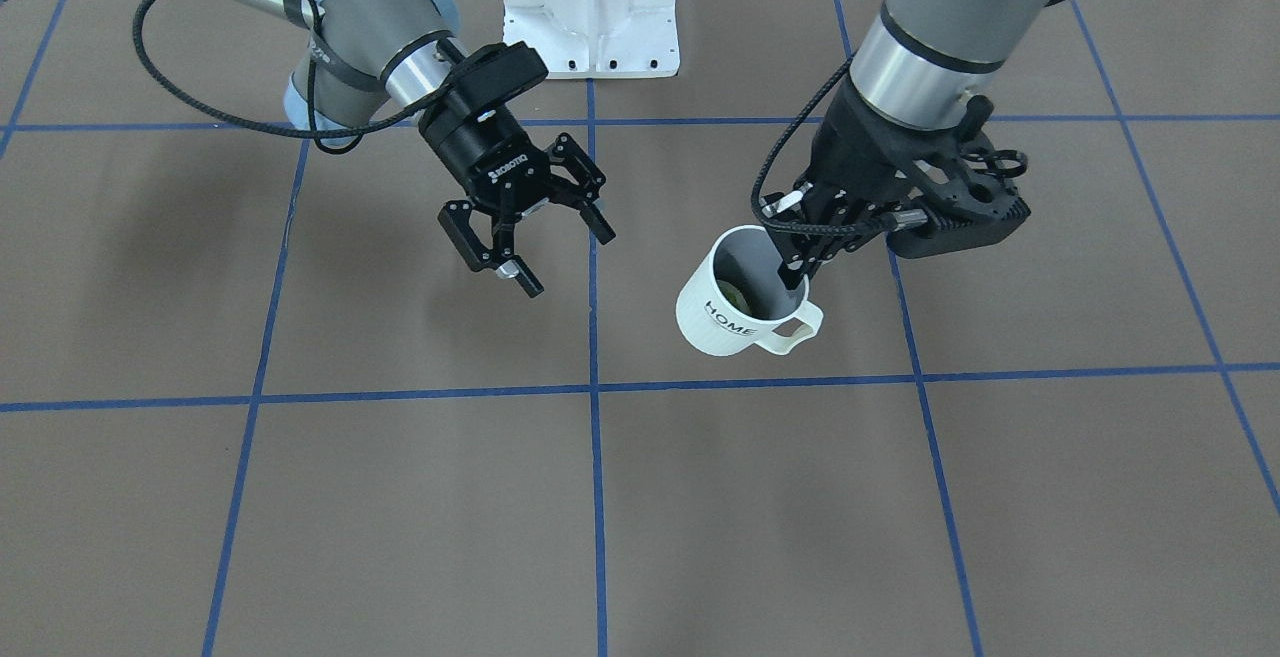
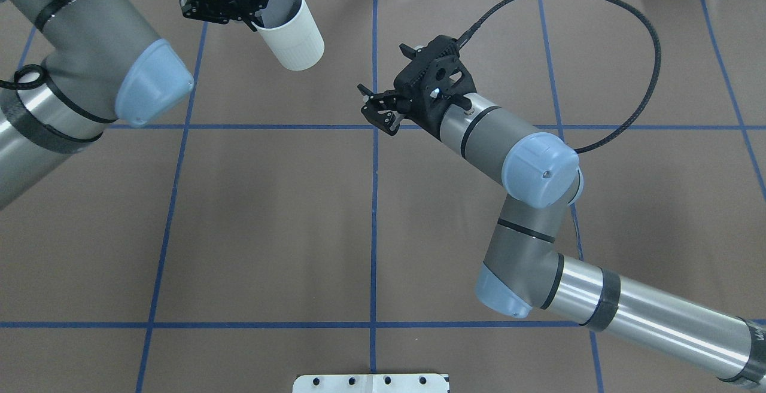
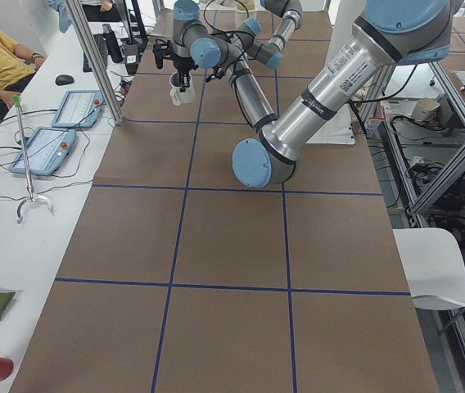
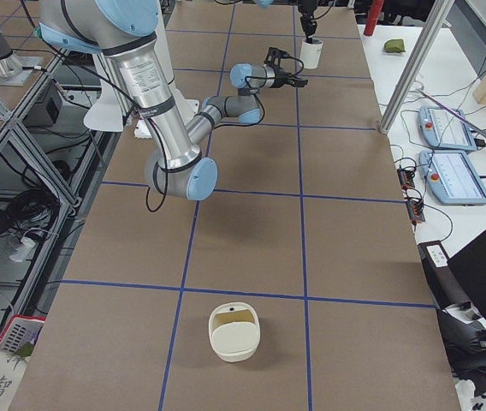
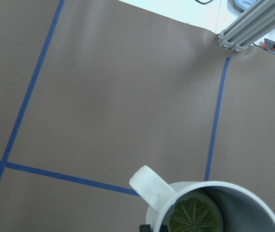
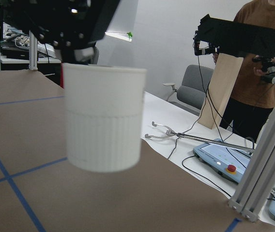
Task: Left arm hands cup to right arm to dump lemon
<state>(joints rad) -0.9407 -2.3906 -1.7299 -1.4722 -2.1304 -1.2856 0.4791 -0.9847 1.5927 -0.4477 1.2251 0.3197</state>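
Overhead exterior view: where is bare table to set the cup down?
Bare: the square between left arm and right arm, and the row by the white base plate. Crowded: far edge, left gripper holding the cup beside the right gripper.

Left wrist view: cup (image 5: pixel 239 205) cut by bottom edge. Overhead: left pincer (image 2: pixel 252 17) cropped.

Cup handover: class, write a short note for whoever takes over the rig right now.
Left gripper: shut on the cup at its rim, holding it tilted in the air.
Lemon: inside the cup.
Right gripper: open, empty, apart from the cup.
Done: cup picked up by the left gripper.
Left: pass the cup to the right gripper, then dump the lemon.
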